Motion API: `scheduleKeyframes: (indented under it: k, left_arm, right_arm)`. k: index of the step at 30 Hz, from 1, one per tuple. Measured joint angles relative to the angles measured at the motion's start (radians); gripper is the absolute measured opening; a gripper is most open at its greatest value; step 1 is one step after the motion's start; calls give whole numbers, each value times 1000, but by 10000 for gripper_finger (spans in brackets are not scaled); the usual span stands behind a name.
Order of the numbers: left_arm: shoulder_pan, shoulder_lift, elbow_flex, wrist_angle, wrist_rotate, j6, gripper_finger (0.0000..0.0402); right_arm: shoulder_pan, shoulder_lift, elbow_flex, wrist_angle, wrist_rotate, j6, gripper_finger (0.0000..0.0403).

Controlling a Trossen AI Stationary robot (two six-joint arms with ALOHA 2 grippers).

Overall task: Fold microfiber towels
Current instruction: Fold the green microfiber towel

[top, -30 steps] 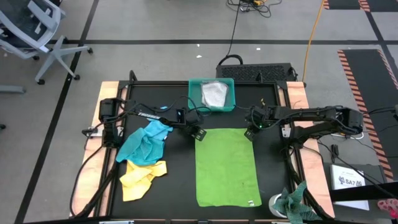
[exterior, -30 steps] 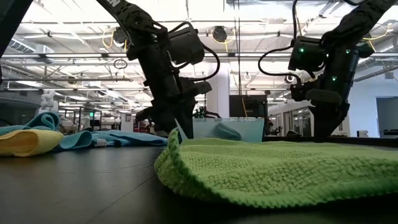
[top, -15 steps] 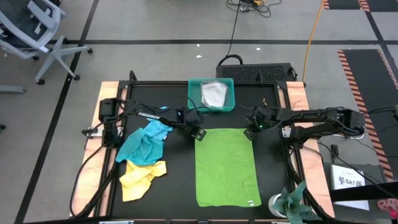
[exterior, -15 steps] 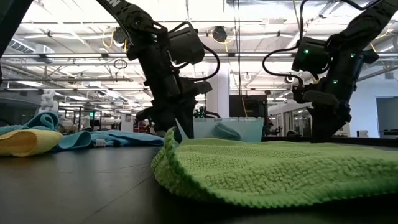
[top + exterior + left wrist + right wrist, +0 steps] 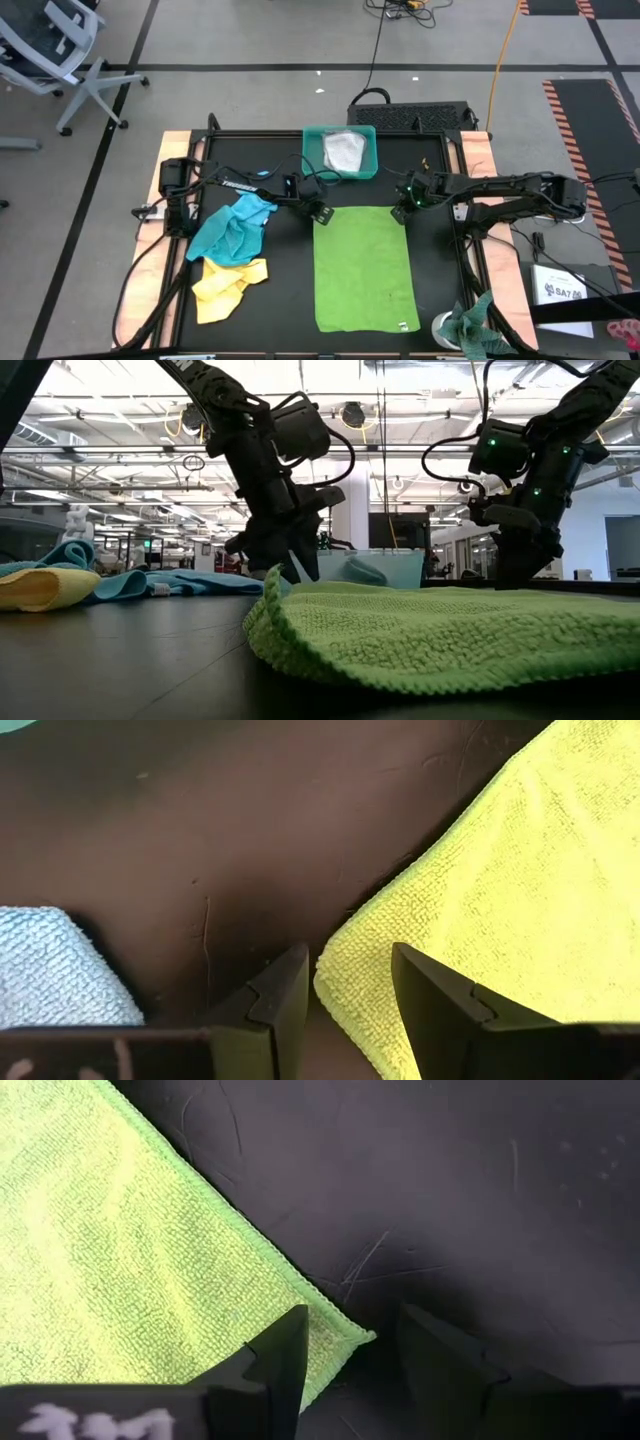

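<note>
Tabletop [image 5: 250,170]: arms (jaws apart) at towel [image 5: 366,265] corners

Lime green towel [image 5: 365,265] plain, on black table [image 5: 440,300] — beside it turquoise towel [image 5: 235,225], yellow towel [image 5: 228,285]; teal tray [image 5: 312,150] beyond it — pale grey towel [image 5: 345,150] inside.

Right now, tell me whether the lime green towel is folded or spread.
Spread: the lime green towel lies as one flat rectangle on the table, no fold made yet.
</note>
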Motion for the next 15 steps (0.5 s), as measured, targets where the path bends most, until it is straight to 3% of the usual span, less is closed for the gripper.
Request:
scheduleKeyframes:
  k: [15]
  left_arm:
    - [-1, 0, 0, -4, 61, -6, 147]
  right_arm:
    - [0, 2, -1, 43, -26, 7, 151]
